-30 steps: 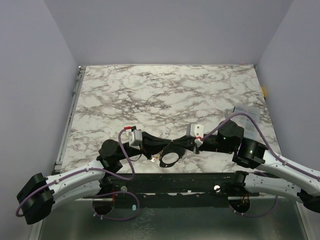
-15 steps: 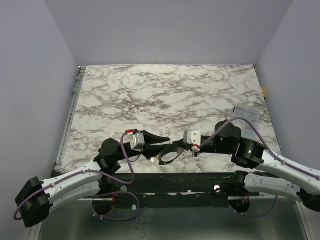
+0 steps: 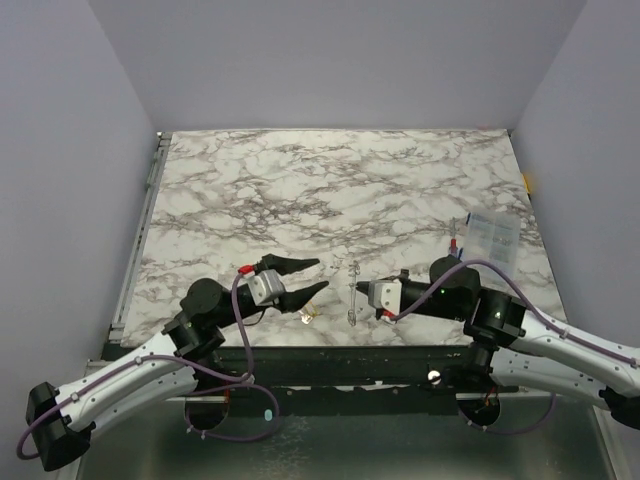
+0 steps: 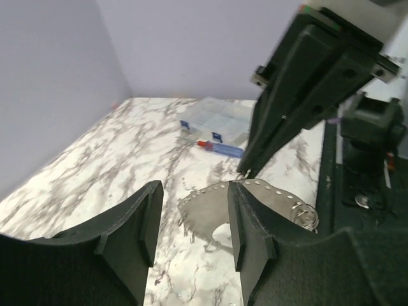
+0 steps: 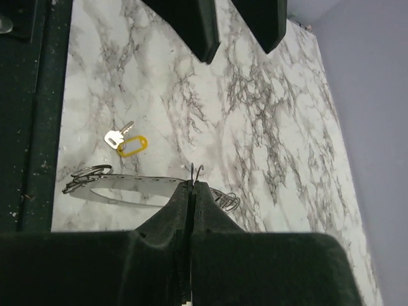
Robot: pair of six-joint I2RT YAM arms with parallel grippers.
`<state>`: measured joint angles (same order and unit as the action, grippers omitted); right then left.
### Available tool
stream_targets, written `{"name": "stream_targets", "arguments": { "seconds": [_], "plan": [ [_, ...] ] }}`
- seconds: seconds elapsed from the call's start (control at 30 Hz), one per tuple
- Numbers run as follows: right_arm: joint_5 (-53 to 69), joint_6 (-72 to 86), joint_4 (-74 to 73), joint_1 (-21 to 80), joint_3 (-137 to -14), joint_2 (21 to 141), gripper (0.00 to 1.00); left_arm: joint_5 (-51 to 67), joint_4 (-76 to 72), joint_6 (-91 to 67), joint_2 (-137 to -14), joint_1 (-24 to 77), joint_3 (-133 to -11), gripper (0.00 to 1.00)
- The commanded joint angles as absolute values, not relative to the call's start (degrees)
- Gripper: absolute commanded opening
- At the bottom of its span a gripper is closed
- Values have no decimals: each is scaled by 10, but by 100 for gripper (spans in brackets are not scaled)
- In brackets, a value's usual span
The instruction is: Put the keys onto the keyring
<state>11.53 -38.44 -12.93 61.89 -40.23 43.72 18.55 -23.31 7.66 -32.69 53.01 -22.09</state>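
Pinching the rim of the grey disc (image 5: 121,188), the right gripper (image 5: 192,186) has its fingers pressed flat together. A short bit of thin wire pokes out past their tips; whether that wire is caught too cannot be told. The disc is thin flat metal, punched with small holes along its edge and cut open in the middle, and from above it shows edge-on. At the disc's end nearer the robot sits the keyring (image 4: 305,215), a thin silvery wire loop. On the marble-patterned table (image 3: 330,190) just beside the disc, toward the left arm, lies a silvery key (image 5: 116,135) with a yellow oval tag (image 5: 132,145). Past the key, apart from the disc, the left gripper (image 3: 322,273) is about half open and holds nothing. Well away from the disc on the right arm's side sits a clear plastic compartment box (image 4: 213,121); its contents cannot be made out. A blue-and-red stick (image 4: 220,148) lies just before it. Half a second earlier the disc showed its ring face with the left fingers reaching toward it; now they have drawn back.
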Motion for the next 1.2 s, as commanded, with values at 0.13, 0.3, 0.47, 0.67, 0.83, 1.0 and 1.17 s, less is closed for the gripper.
{"name": "stream_targets", "arguments": {
  "seconds": [0.13, 0.3, 0.47, 0.67, 0.83, 1.0, 1.17],
  "plan": [
    [46, -464, -69, 630, -357, 405, 1, -38, -159, -64, -268, 532, -197, 51],
    [56, -453, -51, 630, -346, 401, 1, -102, -69, -178, -275, 532, -229, 58],
    [84, -445, -43, 630, -335, 404, 1, -166, 43, -300, -337, 532, -290, 68],
    [117, -497, -26, 630, -295, 371, 1, -157, 127, -349, -423, 532, -345, 76],
    [134, -511, -41, 631, -287, 367, 0, -143, 178, -371, -471, 532, -371, 77],
    [133, -521, -49, 631, -280, 365, 1, -119, 203, -329, -503, 532, -360, 72],
    [130, -525, -42, 631, -273, 367, 1, -135, 181, -317, -536, 546, -340, 61]
  ]
}}
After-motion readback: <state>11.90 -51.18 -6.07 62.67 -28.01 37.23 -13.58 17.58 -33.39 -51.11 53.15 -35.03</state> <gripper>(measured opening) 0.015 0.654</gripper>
